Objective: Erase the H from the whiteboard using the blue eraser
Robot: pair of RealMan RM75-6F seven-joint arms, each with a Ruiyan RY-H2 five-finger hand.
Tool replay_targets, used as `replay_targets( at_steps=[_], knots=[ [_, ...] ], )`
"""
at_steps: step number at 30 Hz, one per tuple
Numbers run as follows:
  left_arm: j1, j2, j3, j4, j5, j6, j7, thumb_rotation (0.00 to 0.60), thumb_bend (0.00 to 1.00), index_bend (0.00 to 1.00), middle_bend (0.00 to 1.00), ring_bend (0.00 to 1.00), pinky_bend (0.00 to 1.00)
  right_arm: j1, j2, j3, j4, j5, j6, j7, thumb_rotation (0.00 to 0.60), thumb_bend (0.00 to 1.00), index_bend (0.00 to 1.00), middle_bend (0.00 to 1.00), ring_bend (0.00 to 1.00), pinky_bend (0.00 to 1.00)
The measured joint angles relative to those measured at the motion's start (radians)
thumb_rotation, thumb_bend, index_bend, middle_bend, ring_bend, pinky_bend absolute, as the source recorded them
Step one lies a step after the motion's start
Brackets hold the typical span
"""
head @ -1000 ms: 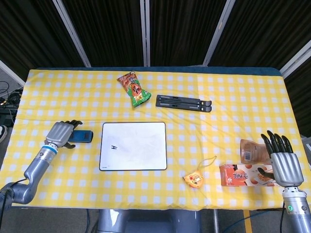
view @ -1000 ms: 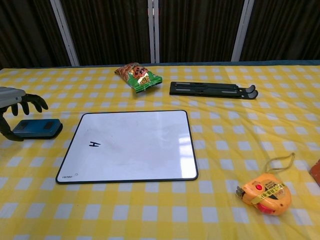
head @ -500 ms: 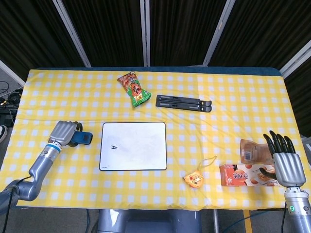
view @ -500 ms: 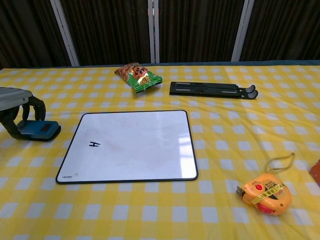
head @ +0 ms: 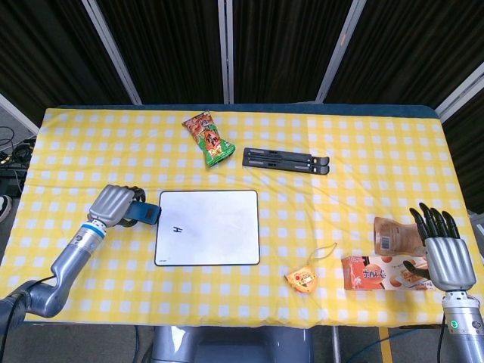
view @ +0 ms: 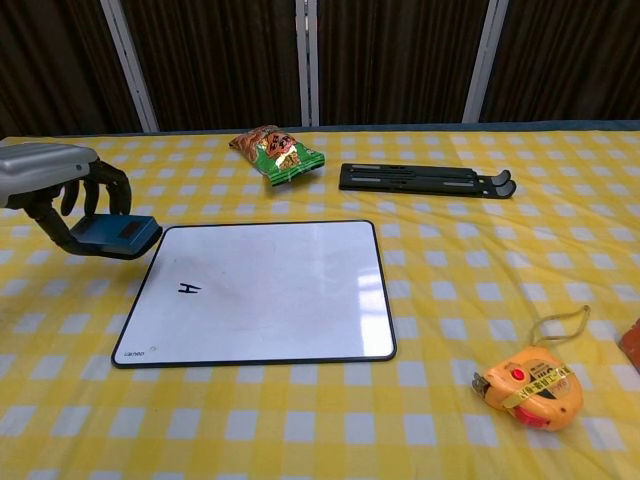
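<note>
Since the earlier frames, left hand (head: pixel 113 205) has closed on the blue eraser (head: pixel 144 214), lifted it off the cloth and carried it rightward to the left edge of the whiteboard (head: pixel 208 227). Left hand (view: pixel 52 172) grips one end of the blue eraser (view: pixel 116 235), which hangs clear of the table (view: pixel 460 270), just beside the whiteboard (view: pixel 265 290) near its upper-left corner. One letter H (head: pixel 178 228) stands on the board near its left edge, unerased; the H (view: pixel 189 288) lies to the right of the eraser and slightly below it. Right hand (head: pixel 443 252) is unchanged: fingers apart and extended, holding nothing, at the table's right edge beside two snack packets, one brown (head: pixel 393 235) and one orange (head: pixel 376 272). Also present: one green snack bag (head: pixel 207 138), one black folding stand (head: pixel 286 160), one orange tape measure (head: pixel 301 280).
</note>
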Motion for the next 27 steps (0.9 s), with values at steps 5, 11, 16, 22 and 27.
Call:
replay_targets(
  at_steps=[5,11,16,22,27],
  knots=[
    [-0.053,-0.029,-0.017,-0.044,-0.03,-0.035,0.118,0.6,0.22,0.46,0.4,0.46,0.52,0.002,-0.002,0.002,0.008,0.011,-0.007,0.0,0.6,0.0,0.0,0.0,0.0,0.0],
    [-0.122,-0.11,-0.03,-0.053,-0.148,-0.096,0.285,0.6,0.22,0.46,0.4,0.46,0.52,0.001,0.0,0.007,0.019,0.027,-0.011,0.014,0.6,0.0,0.0,0.0,0.0,0.0],
    [-0.156,-0.161,-0.023,-0.056,-0.202,-0.111,0.352,0.6,0.22,0.46,0.41,0.46,0.52,-0.001,0.001,0.007,0.025,0.032,-0.014,0.02,0.6,0.0,0.0,0.0,0.0,0.0],
    [-0.162,-0.162,-0.002,-0.093,-0.234,-0.118,0.362,0.6,0.22,0.46,0.41,0.46,0.52,-0.003,0.002,0.005,0.021,0.026,-0.008,0.018,0.6,0.0,0.0,0.0,0.0,0.0],
    [-0.157,-0.142,0.013,-0.15,-0.238,-0.11,0.357,0.6,0.22,0.47,0.42,0.47,0.53,-0.003,0.001,0.004,0.018,0.024,-0.008,0.014,0.6,0.0,0.0,0.0,0.0,0.0]
  ],
)
